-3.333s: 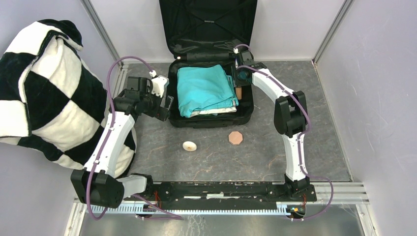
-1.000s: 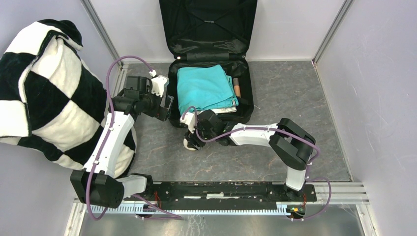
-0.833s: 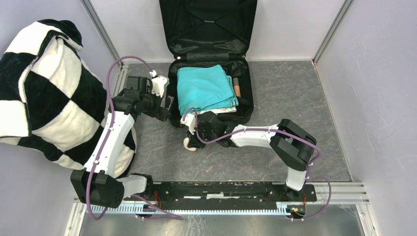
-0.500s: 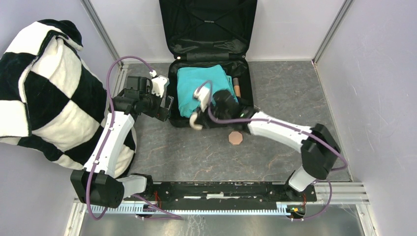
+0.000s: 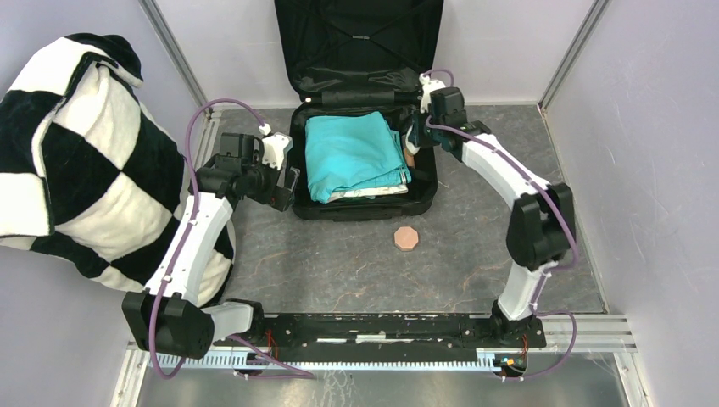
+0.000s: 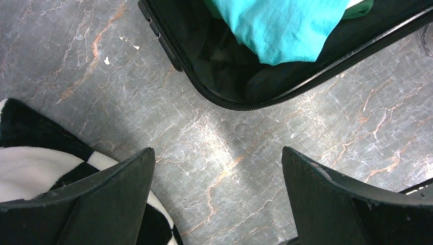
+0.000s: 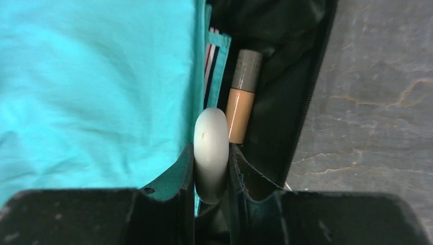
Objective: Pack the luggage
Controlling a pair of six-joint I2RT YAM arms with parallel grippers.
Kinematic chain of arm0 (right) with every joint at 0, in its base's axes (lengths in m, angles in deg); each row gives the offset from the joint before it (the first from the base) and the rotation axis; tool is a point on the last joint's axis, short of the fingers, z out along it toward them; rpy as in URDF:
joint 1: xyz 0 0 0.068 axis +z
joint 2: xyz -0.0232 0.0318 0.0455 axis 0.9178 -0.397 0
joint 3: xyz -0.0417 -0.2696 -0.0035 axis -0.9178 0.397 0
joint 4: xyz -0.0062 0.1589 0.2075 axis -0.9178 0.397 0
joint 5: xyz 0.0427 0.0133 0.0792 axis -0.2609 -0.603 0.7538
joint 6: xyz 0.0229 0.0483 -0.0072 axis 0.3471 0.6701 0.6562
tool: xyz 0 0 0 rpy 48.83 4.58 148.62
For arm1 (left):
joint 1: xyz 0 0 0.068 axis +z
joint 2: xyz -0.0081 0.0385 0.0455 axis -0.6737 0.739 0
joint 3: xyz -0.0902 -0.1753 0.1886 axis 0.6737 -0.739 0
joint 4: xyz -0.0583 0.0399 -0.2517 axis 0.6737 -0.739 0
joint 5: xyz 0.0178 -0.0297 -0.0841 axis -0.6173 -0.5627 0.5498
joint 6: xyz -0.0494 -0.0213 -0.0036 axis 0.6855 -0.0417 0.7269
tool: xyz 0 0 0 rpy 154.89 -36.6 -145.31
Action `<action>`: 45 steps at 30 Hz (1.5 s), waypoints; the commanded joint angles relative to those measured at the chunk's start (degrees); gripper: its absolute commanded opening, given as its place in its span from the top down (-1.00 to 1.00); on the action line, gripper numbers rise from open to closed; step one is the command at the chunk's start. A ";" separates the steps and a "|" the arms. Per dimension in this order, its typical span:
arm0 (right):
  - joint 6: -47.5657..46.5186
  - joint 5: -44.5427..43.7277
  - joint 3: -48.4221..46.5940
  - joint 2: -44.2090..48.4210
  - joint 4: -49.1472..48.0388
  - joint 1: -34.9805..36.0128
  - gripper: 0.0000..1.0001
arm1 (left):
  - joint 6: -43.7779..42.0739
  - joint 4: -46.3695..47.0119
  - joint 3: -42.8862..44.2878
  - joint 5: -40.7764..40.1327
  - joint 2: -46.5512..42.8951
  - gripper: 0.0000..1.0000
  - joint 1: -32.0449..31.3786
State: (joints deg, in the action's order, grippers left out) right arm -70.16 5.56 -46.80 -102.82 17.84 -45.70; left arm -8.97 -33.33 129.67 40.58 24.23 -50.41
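The black luggage (image 5: 365, 208) lies open on the floor, its lid (image 5: 356, 42) leaning on the back wall. Folded teal clothes (image 5: 352, 157) fill its left and middle. My right gripper (image 5: 413, 140) hangs over the luggage's right side, shut on a white round disc (image 7: 211, 148) held on edge. Right under it, a tan tube with a grey cap (image 7: 240, 102) lies between the teal clothes (image 7: 92, 81) and the luggage wall (image 7: 286, 102). My left gripper (image 5: 284, 182) is open and empty, just outside the luggage's front left corner (image 6: 214, 66), fingers (image 6: 117, 189) wide above bare floor.
A brown octagonal disc (image 5: 407, 238) lies on the floor in front of the luggage. A large black-and-white checkered blanket (image 5: 68, 153) is heaped at the left, its edge under my left gripper (image 6: 30, 168). Walls close in at the back and both sides.
My right gripper took the white disc from the floor in front of the luggage and carried it up and back over the luggage's right side. The left arm has not moved.
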 commanded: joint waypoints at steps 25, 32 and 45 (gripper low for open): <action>0.41 -19.79 -23.20 -15.89 7.70 0.11 -0.74 | -1.31 4.15 -1.99 -0.35 2.42 -0.99 0.32; -0.53 -16.89 2.76 9.67 1.02 5.52 -0.89 | -0.47 3.37 -1.16 1.07 1.23 -0.99 0.32; 7.39 -17.31 51.24 40.08 -7.01 28.07 -0.96 | -0.90 1.43 -0.68 3.02 -1.80 -0.99 0.32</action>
State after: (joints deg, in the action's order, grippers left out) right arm -66.62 -11.25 -1.62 -64.15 14.62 -20.57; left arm -8.99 -31.80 127.46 41.30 25.10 -50.41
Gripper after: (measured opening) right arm 0.979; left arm 0.994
